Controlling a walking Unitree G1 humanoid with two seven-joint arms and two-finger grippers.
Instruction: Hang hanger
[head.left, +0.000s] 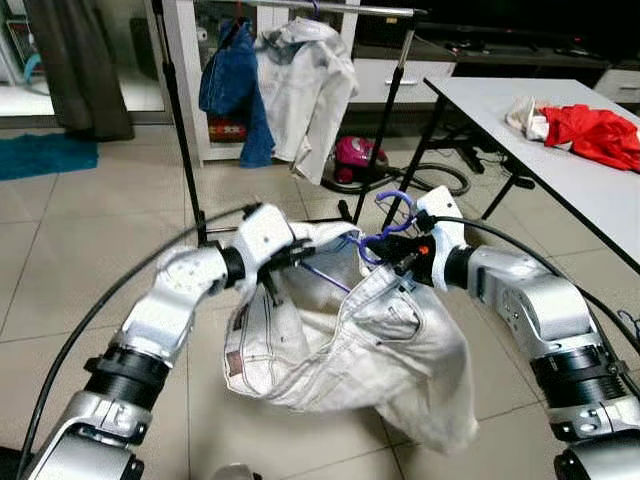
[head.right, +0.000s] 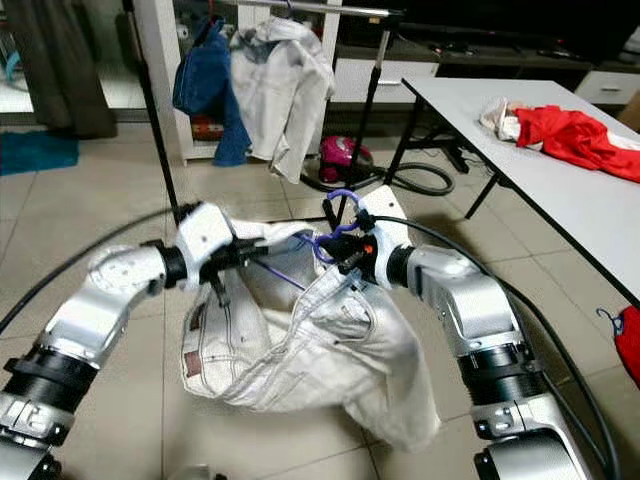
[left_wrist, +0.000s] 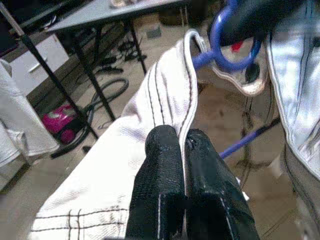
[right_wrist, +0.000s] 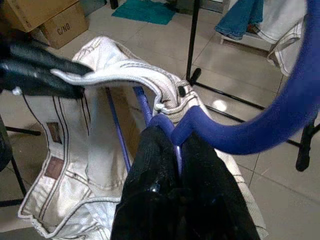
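Note:
A pair of white jeans (head.left: 350, 350) hangs between my two arms, above the tiled floor. My left gripper (head.left: 300, 252) is shut on the jeans' waistband (left_wrist: 170, 100). A blue hanger (head.left: 385, 228) with its hook up sits at the waistband's right end, and my right gripper (head.left: 392, 258) is shut on the hanger's neck (right_wrist: 200, 127). The hanger's thin blue bar (head.left: 325, 277) runs inside the waist opening. Ahead stands a black clothes rack (head.left: 330, 10) carrying a blue garment (head.left: 235, 85) and a white jacket (head.left: 310, 90).
A white table (head.left: 580, 160) with a red cloth (head.left: 595, 130) stands to the right. A pink vacuum cleaner (head.left: 358, 158) and its hose lie behind the rack's legs. Cardboard boxes (right_wrist: 45, 20) are seen in the right wrist view.

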